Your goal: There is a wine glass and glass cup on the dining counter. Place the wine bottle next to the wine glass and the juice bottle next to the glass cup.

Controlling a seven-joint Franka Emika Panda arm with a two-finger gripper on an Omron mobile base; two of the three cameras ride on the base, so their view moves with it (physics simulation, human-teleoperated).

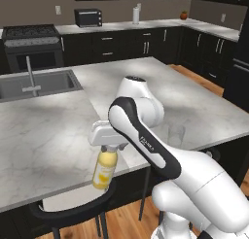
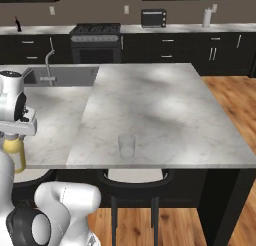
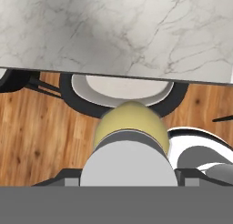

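Jaws of the gripper [image 1: 108, 148] pinch the juice bottle [image 1: 104, 170] by its cap; it hangs upright just off the surface's [image 1: 44, 136] near edge, over a stool [image 3: 123, 93]. Glass cup [image 2: 127, 145] stands by that same edge, well apart twd the robot's right.

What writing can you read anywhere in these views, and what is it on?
"FRANKA", in small white letters on the black band of the robot's arm; a smaller second word beside it is too blurred to read.
The yellow label on the juice bottle in the gripper: marks too blurred to read.
Nothing else carries legible text.
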